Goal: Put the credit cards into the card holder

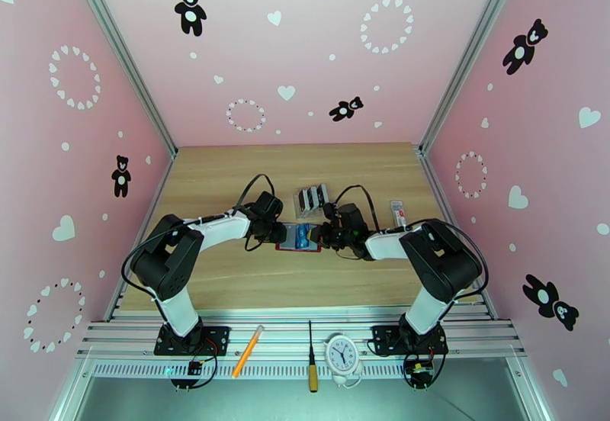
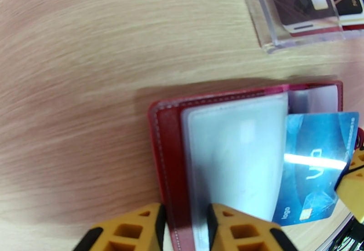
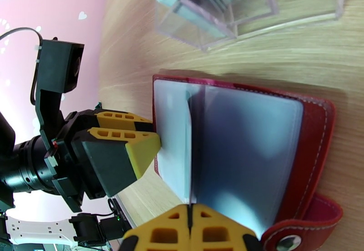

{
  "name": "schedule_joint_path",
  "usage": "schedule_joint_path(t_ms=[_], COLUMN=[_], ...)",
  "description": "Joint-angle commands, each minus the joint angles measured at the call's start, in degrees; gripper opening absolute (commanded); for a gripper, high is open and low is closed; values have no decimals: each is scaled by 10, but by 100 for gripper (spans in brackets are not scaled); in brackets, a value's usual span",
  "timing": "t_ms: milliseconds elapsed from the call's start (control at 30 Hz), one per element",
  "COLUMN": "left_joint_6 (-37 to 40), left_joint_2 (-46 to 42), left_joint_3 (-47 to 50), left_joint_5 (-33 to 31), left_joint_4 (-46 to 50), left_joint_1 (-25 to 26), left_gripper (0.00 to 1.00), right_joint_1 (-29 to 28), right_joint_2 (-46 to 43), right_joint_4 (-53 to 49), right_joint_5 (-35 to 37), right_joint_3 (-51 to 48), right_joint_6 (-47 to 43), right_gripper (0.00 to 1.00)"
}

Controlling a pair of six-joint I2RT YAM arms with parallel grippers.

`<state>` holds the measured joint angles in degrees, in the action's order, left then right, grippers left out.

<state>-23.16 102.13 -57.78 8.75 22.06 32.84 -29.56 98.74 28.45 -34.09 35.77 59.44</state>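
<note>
One teal card (image 2: 318,156) was tilted up above a clear pocket leaf (image 2: 232,156) of the open card holder (image 2: 164,147) on the surface (image 2: 68,88), nipped by the pressed-together right hand (image 3: 189,215). The left hand (image 2: 184,211) pinched the holder's outer edge. A slanted push could likely have buckled the leaf, jammed the card, or tugged the holder free.

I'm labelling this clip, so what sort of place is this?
Probably a robot test booth: pink walls printed with bears and hearts enclose a wooden table, and aluminium rails at its near edge carry the left arm and right arm.
</note>
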Motion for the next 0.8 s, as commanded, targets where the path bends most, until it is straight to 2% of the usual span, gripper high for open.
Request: schedule_joint_path(t_ms=[0,767], left_joint_6=[-3,-12], left_joint_2=[6,4], left_joint_3=[15,15], left_joint_5=[11,13], left_joint_4=[10,10], left_joint_1=[7,7], left_gripper=[33,32], right_joint_1=[6,6], right_joint_2=[10,30], right_joint_4=[11,39], right_joint_5=[5,-13], right_joint_3=[-10,-7], right_joint_6=[1,26], right_gripper=[0,0])
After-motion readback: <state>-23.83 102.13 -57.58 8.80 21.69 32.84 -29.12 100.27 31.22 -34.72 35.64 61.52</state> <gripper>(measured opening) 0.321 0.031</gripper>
